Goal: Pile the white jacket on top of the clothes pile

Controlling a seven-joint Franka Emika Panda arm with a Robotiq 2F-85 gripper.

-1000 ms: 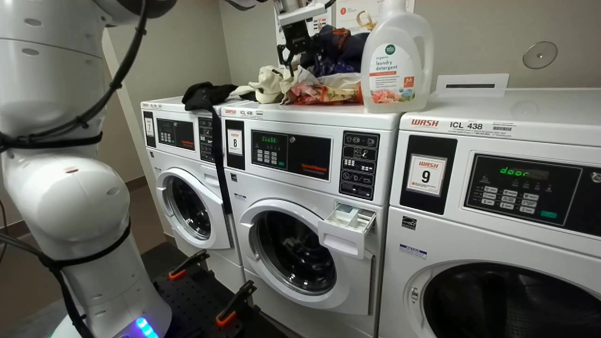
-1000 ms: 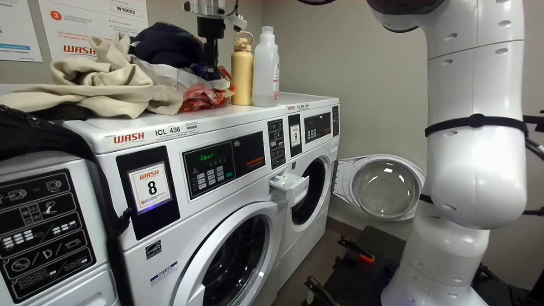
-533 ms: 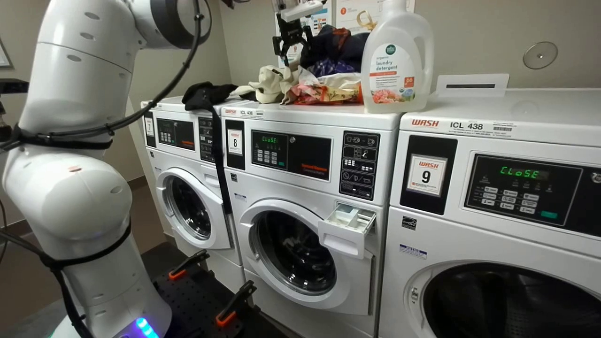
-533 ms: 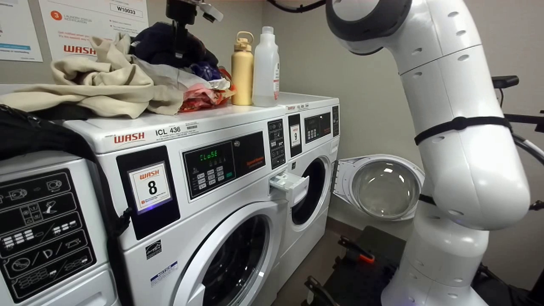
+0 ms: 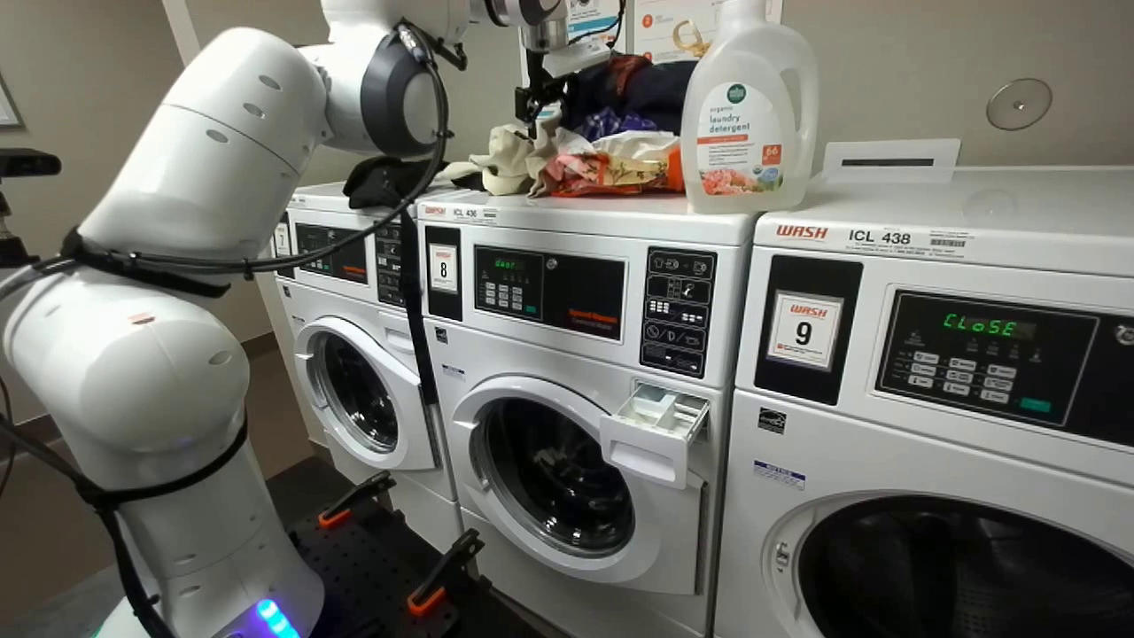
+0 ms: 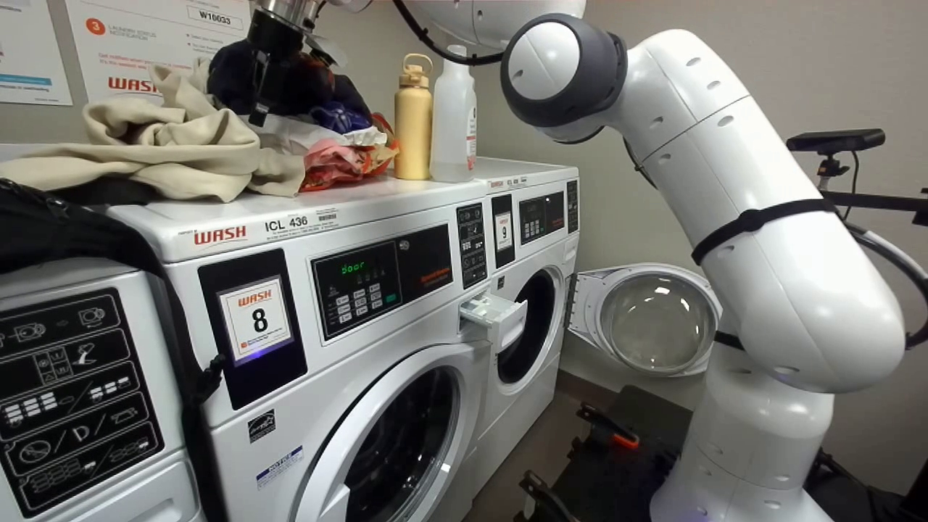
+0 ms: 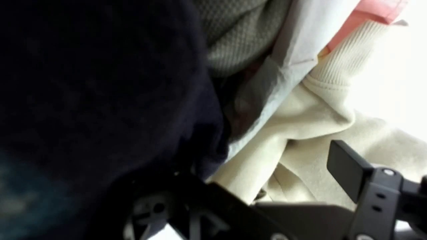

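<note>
The gripper point(image 7: 282, 175) points down over the laundry, its two fingers point(image 7: 348, 170) spread well apart in the wrist view, and it has hold of nothing. Cream fabric shows beyond the gap. One finger is half lost in shadow beside the navy garment point(image 7: 110, 93); whether those two touch, I cannot tell.

The white jacket point(image 6: 174, 148), cream in these views, lies rumpled on top of washing machine 8 point(image 5: 549, 359), at the side of the clothes pile point(image 6: 293, 134) and lower than its crest. A ribbed cuff point(image 7: 350, 53) shows in the wrist view, next to a pale cloth point(image 7: 297, 63). One end of the jacket trails toward a black bag point(image 6: 65, 225) on washing machine 7 point(image 6: 151, 330); the bag's strap point(image 6: 192, 377) hangs down in front.

The pile has the navy garment uppermost, with a purple-blue cloth point(image 6: 337, 116), the pale cloth and a red floral cloth point(image 5: 611, 173) lower down. At its far end from the jacket, a yellow bottle point(image 6: 413, 130) and a laundry detergent jug point(image 5: 744, 115) stand upright, close together.

Machine 8's detergent drawer point(image 5: 651, 443) is pulled out, and its display point(image 5: 509, 266) reads "door" in both exterior views. The round door point(image 6: 656, 322) of washing machine 9 point(image 5: 868, 443) is swung wide. The bent robot arm point(image 6: 707, 134) reaches across to the pile.
</note>
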